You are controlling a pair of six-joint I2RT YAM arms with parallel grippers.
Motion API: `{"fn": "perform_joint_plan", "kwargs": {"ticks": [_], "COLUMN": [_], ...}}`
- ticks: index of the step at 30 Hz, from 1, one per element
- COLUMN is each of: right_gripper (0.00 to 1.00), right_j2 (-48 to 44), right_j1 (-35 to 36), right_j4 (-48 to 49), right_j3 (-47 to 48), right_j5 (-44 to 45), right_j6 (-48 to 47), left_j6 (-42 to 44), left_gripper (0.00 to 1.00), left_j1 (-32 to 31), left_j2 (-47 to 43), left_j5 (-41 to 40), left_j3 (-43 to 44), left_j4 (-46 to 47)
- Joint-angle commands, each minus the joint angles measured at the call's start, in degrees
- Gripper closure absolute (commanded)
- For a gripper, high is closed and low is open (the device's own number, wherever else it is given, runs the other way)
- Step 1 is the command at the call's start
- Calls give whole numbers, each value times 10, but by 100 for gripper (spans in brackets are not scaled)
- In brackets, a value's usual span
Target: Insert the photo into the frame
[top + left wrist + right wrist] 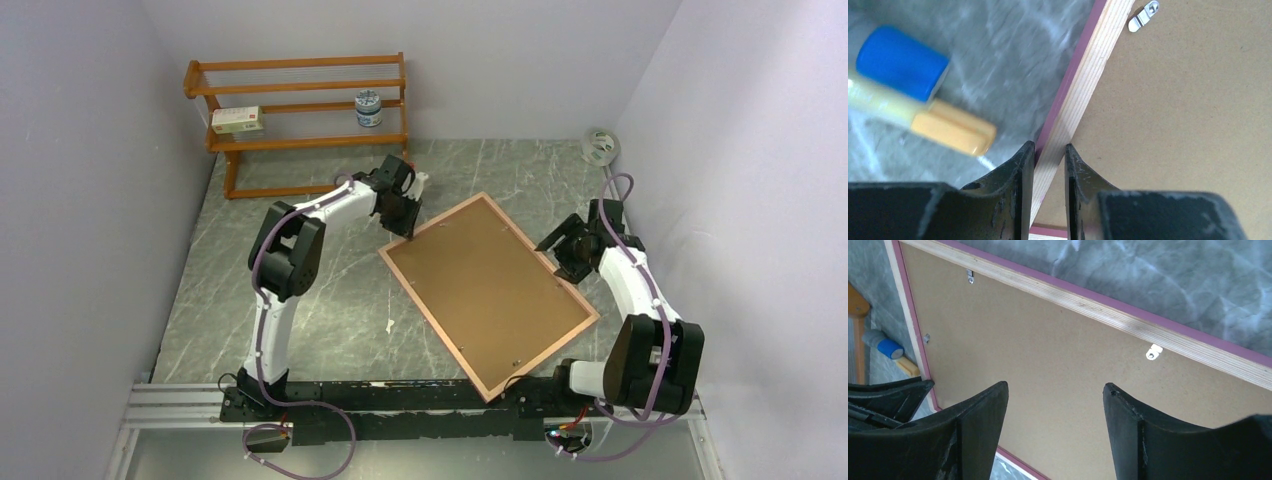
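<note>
The frame (pixel 487 290) lies face down and askew on the marble table, tan wood rail and pink edge up, with a brown backing board (pixel 480 280) inside it. My left gripper (pixel 405 230) is at the frame's far-left corner. In the left wrist view its jaws (pixel 1049 147) are shut on the wooden rail (pixel 1083 85), one finger on the pink outer side and one on the board side. My right gripper (pixel 562 250) hovers over the frame's right edge. Its jaws (pixel 1055 386) stand wide open above the board (pixel 1048 340), holding nothing. The photo is out of view.
An orange shelf rack (pixel 300 100) at the back left holds a white box (pixel 237 120) and a jar (pixel 368 108). A blue-capped tube (pixel 903 62) lies beside the frame's left edge. Metal clips (pixel 1153 351) sit on the board just inside the rail. A white coil (pixel 600 147) lies at the back right.
</note>
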Motion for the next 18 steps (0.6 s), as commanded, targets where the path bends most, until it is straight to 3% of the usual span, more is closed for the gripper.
{"fn": "perform_joint_plan", "kwargs": {"ticks": [1,8,18], "right_gripper": [27,27,28], "right_j2": [8,40,83], "right_j1": [25,70,126], "right_j4": [30,38,40], "right_j3": [31,54,89], "right_j5": [-9,-2,6], "right_j6": [16,25,21], "left_j6": [-49,-124,-256], "left_gripper": [92,92,90], "left_j1": [32,50,158], "left_j2": [-25,-76,-208], "left_j5": [-77,-116,-89], "left_j3": [-58,-155,-332], "left_j4": [-82,-98,-70]}}
